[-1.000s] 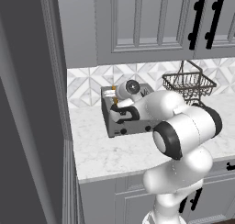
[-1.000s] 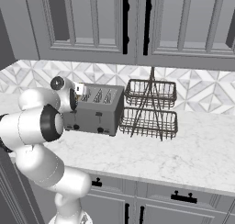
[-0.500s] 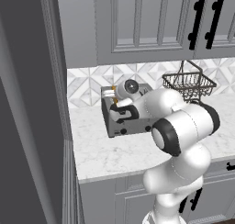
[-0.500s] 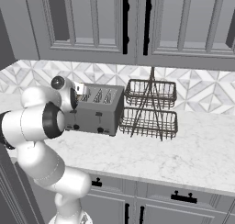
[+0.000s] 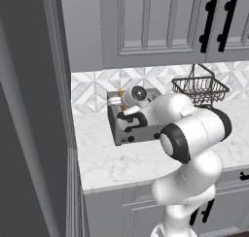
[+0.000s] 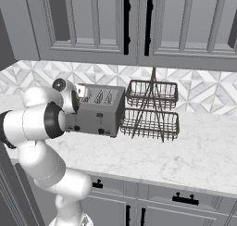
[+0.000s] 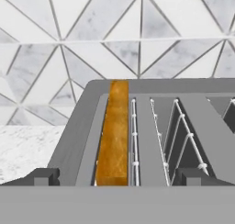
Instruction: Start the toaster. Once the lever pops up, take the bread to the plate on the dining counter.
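The grey toaster (image 5: 146,130) (image 6: 101,114) stands on the wall counter against the tiled backsplash. The orange-tan bread (image 7: 114,136) (image 6: 82,91) stands edge-on in its leftmost slot, with the other slots bare. My gripper (image 7: 117,178) (image 5: 128,119) is at the toaster's front upper edge and looks along the slots toward the wall. It is open, with one fingertip (image 7: 43,177) left of the bread slot and the other two slots to its right, and holds nothing. The levers lie below the hand view's edge. The plate and the dining counter are out of view.
A two-tier black wire basket (image 6: 152,110) (image 5: 200,88) stands just right of the toaster. Grey wall cabinets (image 6: 139,26) hang overhead. A dark tall panel (image 5: 34,110) closes the counter's left end. The marble top (image 6: 185,155) runs on to the right.
The hand has sunk very slightly at the toaster's front. The jaws have stayed wide apart, and the bread and toaster have not moved.
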